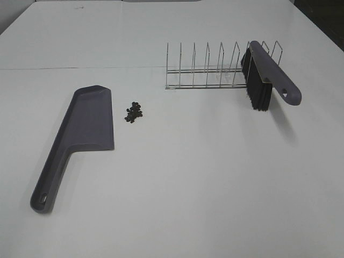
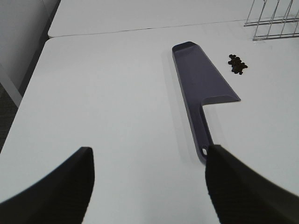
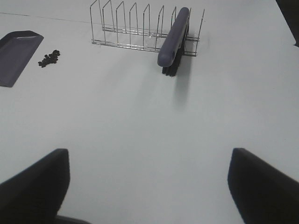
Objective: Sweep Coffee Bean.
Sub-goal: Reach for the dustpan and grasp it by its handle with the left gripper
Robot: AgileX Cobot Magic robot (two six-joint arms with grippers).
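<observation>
Plainly, the coffee beans point(image 1: 134, 112) are a small tight cluster of tiny oval pieces, dark brown to black, some lying on top of others. They are too small to count surely. The cluster sits on the white worktop point(image 1: 215, 183) just beside the long right edge of the grey dustpan point(image 1: 88, 126), with a narrow gap between them. The dustpan lies flat with its handle pointing toward the near edge. A wire rack point(image 1: 207, 67) stands beyond the beans and to the right. The brush point(image 1: 269, 67) sits in its right end with black bristles down and grey handle sloping outward, well apart from the beans. The left hand point(image 2: 148, 151) has its fingers partly open and grips nothing. The right hand point(image 3: 149, 151) is likewise apart and bare.
</observation>
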